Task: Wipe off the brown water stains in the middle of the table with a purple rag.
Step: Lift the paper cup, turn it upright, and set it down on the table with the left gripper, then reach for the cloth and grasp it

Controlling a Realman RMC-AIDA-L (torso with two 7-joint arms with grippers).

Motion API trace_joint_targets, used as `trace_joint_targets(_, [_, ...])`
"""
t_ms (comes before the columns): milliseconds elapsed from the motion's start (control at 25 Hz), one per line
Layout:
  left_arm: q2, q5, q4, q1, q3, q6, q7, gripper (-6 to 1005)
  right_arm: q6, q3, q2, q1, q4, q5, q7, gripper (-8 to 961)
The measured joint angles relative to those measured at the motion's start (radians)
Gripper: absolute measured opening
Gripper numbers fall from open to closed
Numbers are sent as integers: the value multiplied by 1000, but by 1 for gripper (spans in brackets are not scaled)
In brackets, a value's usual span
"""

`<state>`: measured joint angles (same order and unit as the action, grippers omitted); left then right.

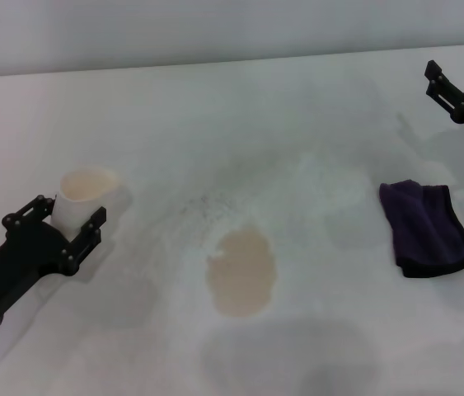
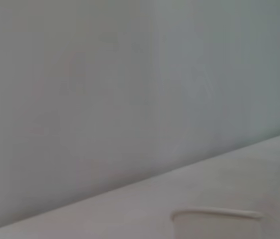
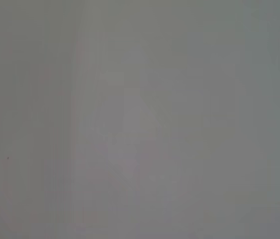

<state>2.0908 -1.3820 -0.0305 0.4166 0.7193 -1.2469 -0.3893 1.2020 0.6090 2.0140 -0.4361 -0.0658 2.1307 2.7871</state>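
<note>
A brown stain lies mid-table, its long axis running near to far. The purple rag lies flat, nearer than the wide-open right gripper. The left gripper straddles a white cup.

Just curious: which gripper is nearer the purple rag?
Right. The right gripper hovers just beyond the purple rag; the left gripper is across the table by the paper cup.
</note>
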Motion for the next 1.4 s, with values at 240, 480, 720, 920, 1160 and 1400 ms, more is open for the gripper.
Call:
trace_joint_targets(240, [0, -5, 6, -15, 0, 20, 0, 555, 2, -2, 0, 1, 0, 0, 1, 872])
trace_joint_targets(480, [0, -4, 6, -46, 16, 46, 2, 557, 7, -5, 0, 1, -2, 0, -3, 872])
trace_joint_targets(720, [1, 2, 7, -54, 37, 38, 27, 558, 0, -11, 0, 0, -2, 0, -1, 872])
trace_joint_targets(920, [3, 21, 11, -63, 38, 38, 58, 560, -7, -9, 0, -1, -2, 0, -1, 872])
trace_joint_targets(1160, [3, 25, 20, -58, 39, 37, 64, 732, -12, -3, 0, 2, -2, 0, 4, 872])
trace_joint_targets(1400, [3, 30, 20, -74, 35, -8, 113, 892, -8, -2, 0, 13, -2, 0, 4, 871])
